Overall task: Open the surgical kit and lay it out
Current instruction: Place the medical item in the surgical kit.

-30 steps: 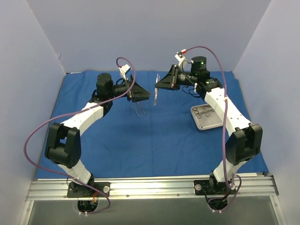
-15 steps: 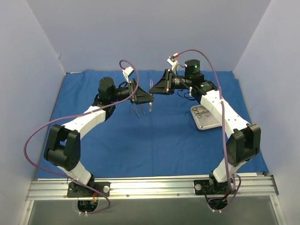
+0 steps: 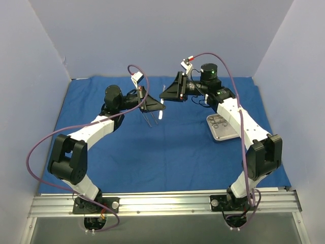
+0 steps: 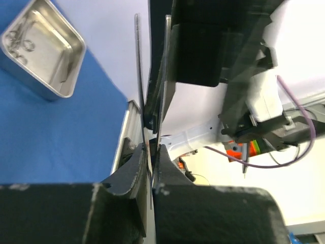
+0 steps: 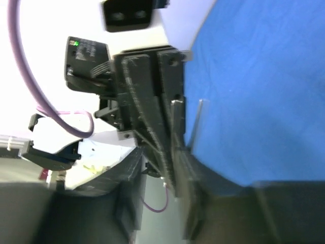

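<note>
One thin silver instrument (image 4: 166, 76) is held in mid-air between my two claws, above the far middle of the blue cloth (image 3: 167, 152). My left claw (image 4: 151, 152) is pressed together on it, pinching it. From that wrist I see two slim steel bars running out of the pinch, side by side and a little apart at their far ends. My right claw (image 3: 165, 95) sits just beside the left one, almost tip to tip, against the same instrument. Its own view is blurred, and I cannot tell whether its fingers grip the steel or stand clear of it. Both claws hang above the cloth without touching it.

The cloth lies spread flat over the table, reaching the back wall and both side walls. On it, to my right and well apart from the claws, lies the small steel tray (image 3: 224, 134). Other instruments (image 3: 219, 121) lie in its far end with their ring handles showing; they are too small for me to count. Seen from overhead, my right forearm crosses above the tray's right edge.
</note>
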Motion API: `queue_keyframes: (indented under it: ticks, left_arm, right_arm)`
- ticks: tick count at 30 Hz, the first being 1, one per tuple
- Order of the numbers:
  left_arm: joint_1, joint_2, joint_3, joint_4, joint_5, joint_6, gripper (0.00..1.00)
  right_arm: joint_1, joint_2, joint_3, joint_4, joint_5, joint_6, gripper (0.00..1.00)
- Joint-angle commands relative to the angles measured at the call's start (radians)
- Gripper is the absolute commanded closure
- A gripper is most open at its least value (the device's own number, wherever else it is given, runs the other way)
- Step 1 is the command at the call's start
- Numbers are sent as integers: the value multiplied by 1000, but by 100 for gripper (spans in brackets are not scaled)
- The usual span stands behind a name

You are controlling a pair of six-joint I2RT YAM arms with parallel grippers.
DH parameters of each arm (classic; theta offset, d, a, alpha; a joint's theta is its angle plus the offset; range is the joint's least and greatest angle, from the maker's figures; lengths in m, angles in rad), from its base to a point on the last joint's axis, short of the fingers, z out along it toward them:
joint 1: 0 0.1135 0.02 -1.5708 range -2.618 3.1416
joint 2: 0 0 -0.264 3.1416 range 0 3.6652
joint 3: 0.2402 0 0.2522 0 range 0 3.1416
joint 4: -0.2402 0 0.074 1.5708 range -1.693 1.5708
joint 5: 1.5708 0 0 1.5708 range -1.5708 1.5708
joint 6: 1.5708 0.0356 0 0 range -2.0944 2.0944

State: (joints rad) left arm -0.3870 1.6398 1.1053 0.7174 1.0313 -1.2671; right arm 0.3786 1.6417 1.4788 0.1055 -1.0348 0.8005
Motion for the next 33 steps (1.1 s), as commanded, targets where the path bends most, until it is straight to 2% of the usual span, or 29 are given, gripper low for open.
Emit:
queue_keyframes:
  ticks: [1,2,3,4,6,7,8,10,11,13,18,23,29,33]
  left_arm:
    - [26,-6,27,-43,13,62,98]
    - [36,-12,31,-112,3,102,98]
    - [48,-27,40,-209,-20,159,98]
    - [60,-35,56,-436,-81,289,98]
    - [80,-44,152,-740,-208,456,98]
    - [82,-43,192,-1014,-402,577,98]
    - [82,-40,224,-1106,-504,604,98]
    - [88,-23,272,-1272,-662,588,98]
    - [91,-15,275,-1292,-756,571,98]
    - [86,3,277,-1336,-848,520,98]
    - [43,46,252,-1280,-993,476,98]
    - [-9,120,300,-1325,-1126,430,98]
    - [-64,198,340,-1328,-1258,420,98]
    - [-67,259,369,-1357,-1274,410,98]
  right_arm:
    - [-12,19,84,-64,34,-39,56]
    - [-21,33,116,-126,71,-67,52]
    - [-32,49,200,-292,115,-96,49]
    - [-53,79,237,-358,201,-136,45]
    - [-76,102,303,-531,293,-158,43]
    - [-89,122,357,-591,350,-168,42]
    - [-115,132,376,-648,451,-188,42]
    - [-135,154,417,-769,517,-219,41]
    - [-151,159,420,-809,597,-228,42]
    - [-171,158,411,-875,639,-248,43]
    - [-213,93,295,-833,639,-250,43]
    - [-241,66,261,-856,619,-276,43]
    - [-265,35,210,-860,607,-293,43]
    - [-273,27,201,-868,601,-299,43]
